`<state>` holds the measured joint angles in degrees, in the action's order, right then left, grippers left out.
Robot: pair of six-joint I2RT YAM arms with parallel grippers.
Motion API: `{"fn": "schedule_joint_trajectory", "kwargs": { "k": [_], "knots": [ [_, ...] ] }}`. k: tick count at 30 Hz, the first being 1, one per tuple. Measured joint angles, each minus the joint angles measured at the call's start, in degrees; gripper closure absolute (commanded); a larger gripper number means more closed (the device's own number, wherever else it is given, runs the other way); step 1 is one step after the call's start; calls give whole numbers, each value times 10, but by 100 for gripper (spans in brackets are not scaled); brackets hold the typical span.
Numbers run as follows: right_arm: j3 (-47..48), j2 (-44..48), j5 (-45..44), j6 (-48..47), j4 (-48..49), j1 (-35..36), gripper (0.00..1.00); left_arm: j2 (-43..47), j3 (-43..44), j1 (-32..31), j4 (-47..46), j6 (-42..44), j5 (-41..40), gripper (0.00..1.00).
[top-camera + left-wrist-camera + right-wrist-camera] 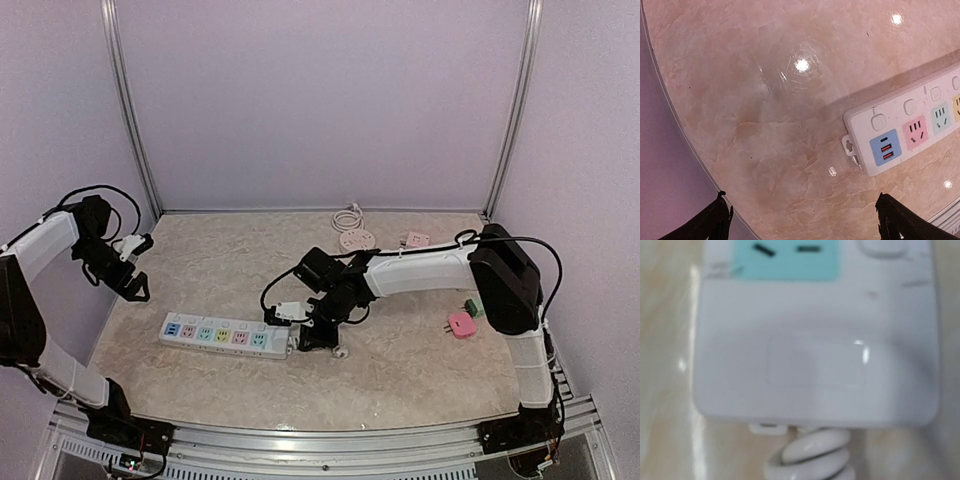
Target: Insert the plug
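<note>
White power strip (228, 335) at lower centre, right gripper (318, 335) closed at its right end (contents of grip unclear). Wide-open jaws on left gripper (140, 268), far left.

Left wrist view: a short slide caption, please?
Open left gripper above the table, near the power strip's USB end.

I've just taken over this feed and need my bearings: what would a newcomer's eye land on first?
The white power strip with pastel sockets, lying near the front centre of the table. The right hand is down at its cord end, shut, with the arm stretched across from the right. The left hand hangs wide open at far left, and a pink plug lies far right.
</note>
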<state>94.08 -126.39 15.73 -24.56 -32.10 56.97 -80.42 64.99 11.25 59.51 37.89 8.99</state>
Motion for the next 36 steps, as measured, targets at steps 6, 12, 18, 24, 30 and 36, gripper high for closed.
{"fn": "schedule_joint_trajectory", "kwargs": {
  "k": [6, 12, 18, 24, 30, 36],
  "knots": [
    [-147, 107, -18, -76, -24, 0, 100, -2, 0, 0, -1, -6, 0, 1],
    [-268, 202, -54, -150, -45, -4, 99, -2, -1, 0, -10, -6, -2, 1],
    [-280, 210, -57, -177, -45, -40, 67, -1, -7, 0, -15, -6, -3, 1],
    [-285, 219, -84, -156, -50, -50, 40, 9, -17, 0, -17, -5, -4, 1],
    [-297, 337, -72, -64, -6, -65, 0, 19, -19, -1, -20, -4, -3, 1],
    [-263, 428, -121, 172, 82, -181, 5, 19, -19, -1, -27, -4, -2, 1]
  ]
}}
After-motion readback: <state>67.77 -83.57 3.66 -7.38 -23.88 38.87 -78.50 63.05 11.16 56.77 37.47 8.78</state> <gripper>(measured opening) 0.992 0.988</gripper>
